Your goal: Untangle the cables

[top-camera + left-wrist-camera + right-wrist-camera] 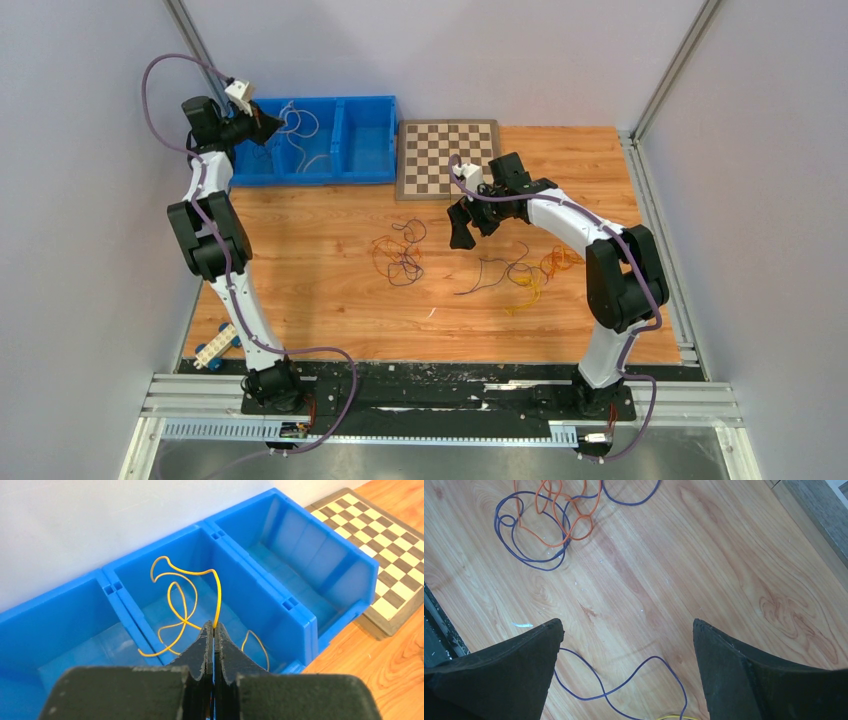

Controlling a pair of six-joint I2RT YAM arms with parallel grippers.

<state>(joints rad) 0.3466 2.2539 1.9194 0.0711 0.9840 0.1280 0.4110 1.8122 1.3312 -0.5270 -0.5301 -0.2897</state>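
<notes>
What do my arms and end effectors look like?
The left arm and right arm have white links and bulky black joints, with a thin lilac hose along each. A small white camera block sits at each wrist. The left end effector and right end effector each have two matte black tapered fingers.

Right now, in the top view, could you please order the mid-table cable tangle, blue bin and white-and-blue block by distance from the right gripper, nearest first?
From the right gripper:
1. Mid-table cable tangle, just to its left.
2. Blue bin, back left, by the wall.
3. White-and-blue block, near-left table edge.
</notes>
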